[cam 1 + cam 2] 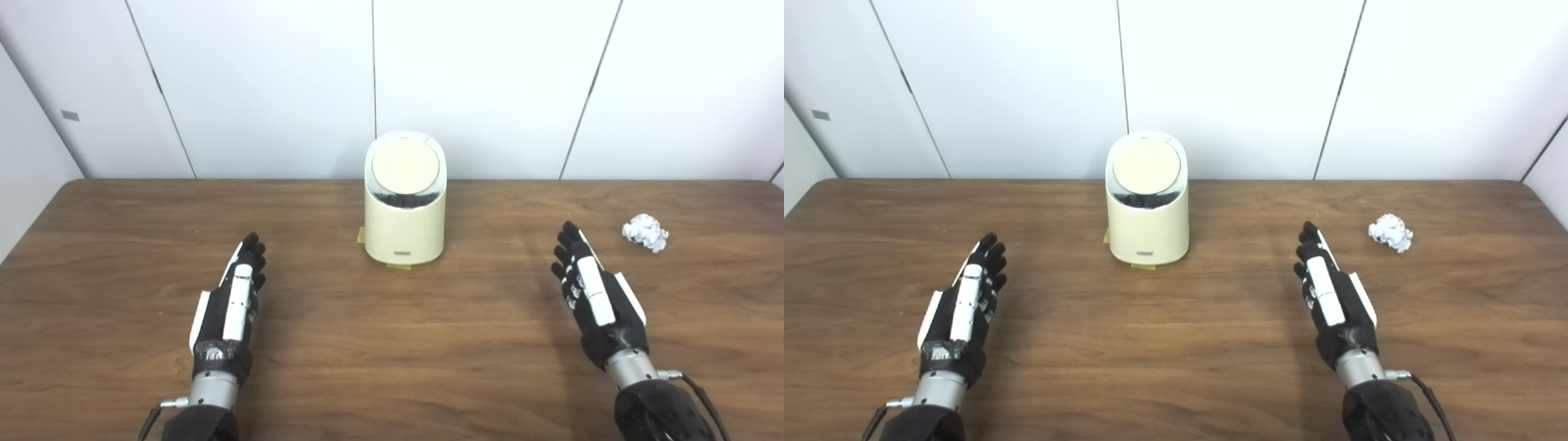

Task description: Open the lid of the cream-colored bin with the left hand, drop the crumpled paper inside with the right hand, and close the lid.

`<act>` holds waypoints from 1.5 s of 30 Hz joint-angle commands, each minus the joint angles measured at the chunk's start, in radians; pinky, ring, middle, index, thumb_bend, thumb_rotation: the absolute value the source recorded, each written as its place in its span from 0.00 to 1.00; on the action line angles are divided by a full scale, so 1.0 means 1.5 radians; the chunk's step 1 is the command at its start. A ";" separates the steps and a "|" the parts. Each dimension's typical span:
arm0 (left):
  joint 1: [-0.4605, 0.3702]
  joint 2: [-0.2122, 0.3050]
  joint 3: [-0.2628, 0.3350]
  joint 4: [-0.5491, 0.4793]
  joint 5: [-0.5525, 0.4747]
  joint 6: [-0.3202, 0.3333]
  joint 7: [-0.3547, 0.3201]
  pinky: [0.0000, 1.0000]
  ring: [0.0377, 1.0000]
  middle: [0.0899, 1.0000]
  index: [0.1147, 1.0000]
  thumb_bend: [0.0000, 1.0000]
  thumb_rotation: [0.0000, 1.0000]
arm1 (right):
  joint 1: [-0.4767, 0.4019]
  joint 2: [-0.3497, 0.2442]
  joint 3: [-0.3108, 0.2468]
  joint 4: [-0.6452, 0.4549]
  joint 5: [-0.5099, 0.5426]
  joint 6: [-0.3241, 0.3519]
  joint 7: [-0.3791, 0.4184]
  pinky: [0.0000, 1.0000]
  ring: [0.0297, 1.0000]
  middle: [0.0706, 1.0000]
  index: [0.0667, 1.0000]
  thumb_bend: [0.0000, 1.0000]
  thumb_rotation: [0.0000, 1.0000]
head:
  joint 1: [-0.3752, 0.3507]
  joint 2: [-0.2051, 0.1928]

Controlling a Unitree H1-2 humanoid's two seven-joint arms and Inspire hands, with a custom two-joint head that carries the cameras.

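Cream-colored bin (pixel 405 211) sits mid-table near the far edge of the wooden table (pixel 392 343), round lid (pixel 405 166) shut. Crumpled paper (pixel 645 232) lies off to the right, just past the right hand (pixel 597 300). Left hand (pixel 229 306) and right both hover above the table, fingers stretched out, holding nothing.

Black left hand (pixel 229 306) with white plates, silver wrist cuff, right hand (pixel 597 300) alike, thin black cables
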 commanded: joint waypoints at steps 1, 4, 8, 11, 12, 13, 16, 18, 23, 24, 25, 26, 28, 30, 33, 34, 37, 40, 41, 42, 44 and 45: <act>-0.022 0.005 -0.001 -0.030 -0.002 -0.002 0.000 1.00 0.99 0.97 1.00 0.47 0.88 | -0.014 -0.009 -0.001 -0.017 -0.005 -0.033 0.001 0.96 0.98 1.00 0.98 0.66 0.82 | 0.000 0.000; -0.023 0.007 -0.002 -0.030 -0.003 0.002 -0.001 1.00 1.00 0.97 1.00 0.50 0.87 | -0.014 -0.010 0.001 -0.015 -0.015 -0.033 0.002 0.95 0.98 0.99 0.97 0.66 0.80 | -0.002 0.002; -0.023 0.015 -0.009 -0.029 0.003 0.009 -0.007 1.00 1.00 0.98 1.00 0.51 0.86 | -0.014 -0.015 0.007 -0.012 -0.031 -0.040 0.006 0.93 0.97 0.99 0.98 0.67 0.80 | -0.003 -0.001; -0.022 0.028 -0.018 -0.025 0.016 0.010 -0.013 1.00 1.00 0.99 1.00 0.51 0.86 | -0.015 -0.011 0.007 -0.006 -0.032 -0.045 0.005 0.94 0.97 0.99 0.98 0.67 0.78 | 0.002 -0.009; -0.022 0.032 -0.020 -0.025 0.023 0.014 -0.013 1.00 1.00 0.99 1.00 0.51 0.84 | -0.015 -0.010 0.008 -0.003 -0.033 -0.047 0.004 0.94 0.97 0.99 0.98 0.67 0.78 | 0.004 -0.010; -0.023 0.035 -0.022 -0.023 0.027 0.015 -0.012 1.00 1.00 0.99 1.00 0.52 0.80 | -0.015 -0.009 0.009 0.001 -0.035 -0.051 0.004 0.94 0.97 0.99 0.98 0.68 0.78 | 0.005 -0.014; -0.031 0.037 -0.020 -0.034 0.035 0.057 -0.001 1.00 1.00 0.97 1.00 0.54 0.66 | -0.016 -0.007 0.011 0.010 -0.037 -0.059 0.002 0.94 0.97 0.98 0.98 0.68 0.79 | 0.004 -0.022; -0.045 0.032 -0.008 -0.045 0.023 0.084 0.006 1.00 0.99 0.97 1.00 0.56 0.56 | -0.017 -0.004 0.012 0.017 -0.032 -0.065 0.005 0.95 0.97 0.99 0.98 0.68 0.79 | 0.009 -0.029; -0.119 0.039 0.009 -0.051 0.004 0.136 0.021 0.96 0.94 0.96 1.00 0.65 0.45 | -0.022 0.004 0.013 0.038 -0.028 -0.080 0.005 0.96 0.99 1.00 0.99 0.65 0.79 | 0.012 -0.042; -0.140 0.044 0.008 -0.048 0.000 0.137 0.028 0.94 0.93 0.97 1.00 0.69 0.43 | -0.023 0.005 0.013 0.042 -0.027 -0.082 0.005 0.96 0.99 1.00 0.99 0.66 0.79 | 0.011 -0.041; -0.162 0.054 0.003 -0.043 -0.005 0.137 0.033 0.94 0.93 0.98 1.00 0.72 0.41 | -0.024 0.006 0.013 0.046 -0.027 -0.085 0.005 0.97 0.99 1.00 1.00 0.66 0.78 | 0.011 -0.041; -0.183 0.067 -0.004 -0.037 -0.006 0.137 0.036 0.95 0.94 0.99 1.00 0.74 0.41 | -0.026 0.007 0.014 0.052 -0.028 -0.089 0.006 0.97 0.99 1.00 1.00 0.66 0.78 | 0.010 -0.042; -0.222 0.099 -0.026 -0.023 0.014 0.137 0.032 0.95 0.94 0.98 1.00 0.76 0.44 | -0.028 0.008 0.013 0.059 -0.025 -0.095 0.007 0.96 0.99 1.00 0.99 0.67 0.78 | 0.011 -0.043; -0.258 0.125 -0.046 -0.008 0.020 0.137 0.031 0.94 0.94 0.97 1.00 0.78 0.44 | -0.031 0.009 0.011 0.064 -0.017 -0.098 0.009 0.97 0.99 1.00 0.99 0.66 0.77 | 0.012 -0.043; -0.316 0.157 -0.076 0.024 -0.010 0.137 0.050 0.94 0.94 0.99 1.00 0.83 0.39 | -0.034 0.008 0.011 0.068 -0.012 -0.097 0.011 0.98 1.00 1.00 1.00 0.65 0.77 | 0.012 -0.046; -0.337 0.169 -0.090 0.037 -0.023 0.137 0.058 0.94 0.94 0.99 1.00 0.83 0.38 | -0.035 0.007 0.011 0.070 -0.012 -0.098 0.012 0.98 1.00 1.00 1.00 0.65 0.77 | 0.011 -0.047; -0.398 0.213 -0.148 0.078 -0.044 0.137 0.071 0.92 0.95 1.00 1.00 0.86 0.37 | -0.037 0.005 0.014 0.079 -0.017 -0.107 0.014 0.97 1.00 1.00 1.00 0.63 0.79 | 0.010 -0.050; -0.452 0.253 -0.208 0.112 -0.052 0.137 0.085 0.92 0.99 1.00 1.00 0.86 0.34 | -0.039 0.006 0.015 0.085 -0.019 -0.110 0.013 0.97 1.00 1.00 1.00 0.61 0.79 | 0.010 -0.052; -0.476 0.261 -0.228 0.129 -0.041 0.137 0.086 0.91 0.99 1.00 1.00 0.86 0.32 | -0.040 0.006 0.015 0.086 -0.018 -0.111 0.014 0.97 1.00 1.00 1.00 0.61 0.79 | 0.012 -0.053; -0.503 0.265 -0.248 0.147 -0.040 0.137 0.092 0.91 0.98 0.99 1.00 0.86 0.27 | -0.040 0.006 0.016 0.088 -0.019 -0.112 0.014 0.98 1.00 1.00 1.00 0.61 0.79 | 0.012 -0.053; -0.550 0.272 -0.283 0.182 -0.053 0.137 0.103 0.93 0.97 0.98 1.00 0.86 0.22 | -0.041 0.005 0.017 0.092 -0.021 -0.116 0.014 0.98 1.00 1.00 1.00 0.61 0.79 | 0.013 -0.055; -0.571 0.274 -0.298 0.200 -0.064 0.137 0.106 0.95 0.97 0.98 1.00 0.86 0.18 | -0.042 0.005 0.017 0.095 -0.021 -0.118 0.015 0.98 1.00 1.00 1.00 0.62 0.79 | 0.012 -0.055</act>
